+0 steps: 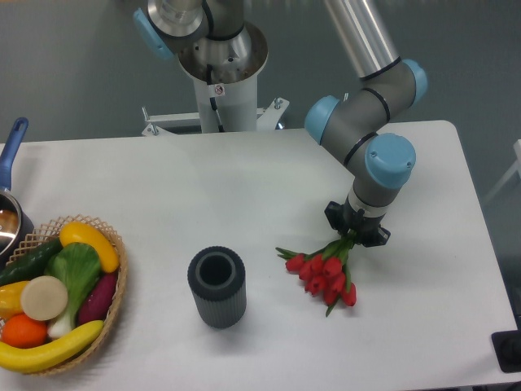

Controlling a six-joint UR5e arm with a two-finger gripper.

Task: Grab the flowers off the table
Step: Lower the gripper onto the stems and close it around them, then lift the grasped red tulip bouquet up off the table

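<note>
Nearest the front edge, far to the gripper's left, sits a wicker basket [114,297] heaped with a banana [49,352], an orange [23,330], a cucumber [28,262] and other produce, with a blue-handled pot [8,208] behind it at the table's edge. Closer in, left of the gripper and a little forward, a dark ribbed cup [217,287] stands upright with its mouth open to the ceiling, apart from the blooms. White table [203,195] spreads bare behind and to the right of the gripper, running to the rounded right edge.

Gripper [356,235] points straight down over the stem end of the flowers [324,274]; from here I cannot tell whether its fingers are apart or pinched on the stems. Flowers lie flat just below it, long axis slanting from the stems under the gripper down and leftward, red buds fanned toward the front, one leaf tip reaching toward the cup.
</note>
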